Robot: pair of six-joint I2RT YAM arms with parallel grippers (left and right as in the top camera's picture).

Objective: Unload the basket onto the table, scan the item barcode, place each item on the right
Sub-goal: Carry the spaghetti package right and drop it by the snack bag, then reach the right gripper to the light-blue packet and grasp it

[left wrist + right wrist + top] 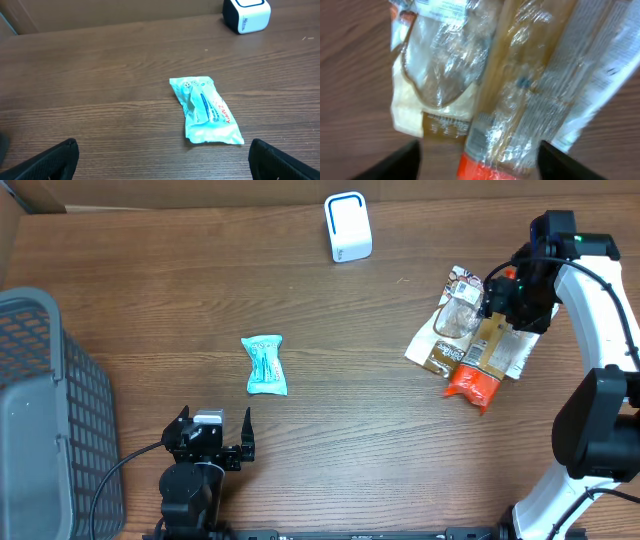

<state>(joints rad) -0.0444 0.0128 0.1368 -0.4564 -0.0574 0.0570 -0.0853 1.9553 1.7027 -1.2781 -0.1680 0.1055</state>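
A dark brown wood-grain tabletop (330, 440) fills nearly the whole overhead view, its grain and faint plank seams running left to right. Along the tabletop's far edge stands a plain tan cardboard-like panel (200, 192), flat and unmarked. At the tabletop's far left corner the panel turns and runs a short way down the left side. The light is soft and even, leaving a pale sheen across the tabletop's near middle part and only faint shadows.

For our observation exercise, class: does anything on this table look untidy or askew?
Yes. On the table's right, under the right gripper, several packets lie heaped across one another at odd angles. The teal packet lies flat alone. Nothing looks spilled.
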